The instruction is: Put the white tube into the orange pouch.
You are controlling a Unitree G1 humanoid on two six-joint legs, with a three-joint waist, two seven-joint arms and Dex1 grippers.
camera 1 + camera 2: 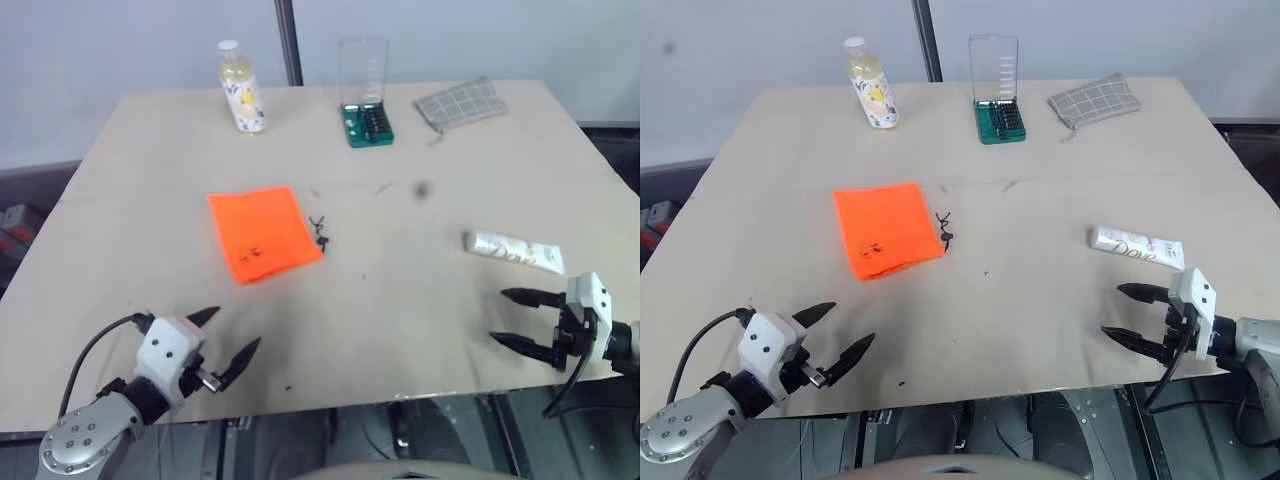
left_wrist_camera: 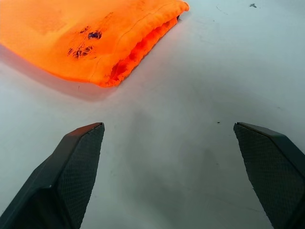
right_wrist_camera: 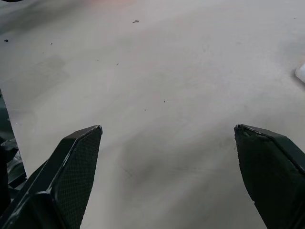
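Tools first, from my left side across. My left tool (image 1: 226,335) hangs over the near left part of the bench (image 1: 400,330) with its two black fingers spread wide and nothing between them, touching nothing. Just beyond it, farther from me and slightly to the right, lies the orange pouch (image 1: 261,232), flat on the bench, with its dark drawstring (image 1: 320,232) trailing off its right edge. In my left wrist view the pouch's mouth edge (image 2: 138,55) faces roughly toward that tool and looks barely parted.

Moving right, the middle of the bench is bare, and the pouch and the white tube (image 1: 514,251) are well apart. The tube lies flat on the right side, its long axis running left to right with a slight slant toward me at the right end. My right tool (image 1: 516,320) sits just nearer to me than the tube, close beside it but not touching, fingers wide apart, holding nothing, and pointing left.

I judge the right arm the natural one for the tube, since the tube lies just past it, and the left arm the one for the pouch.
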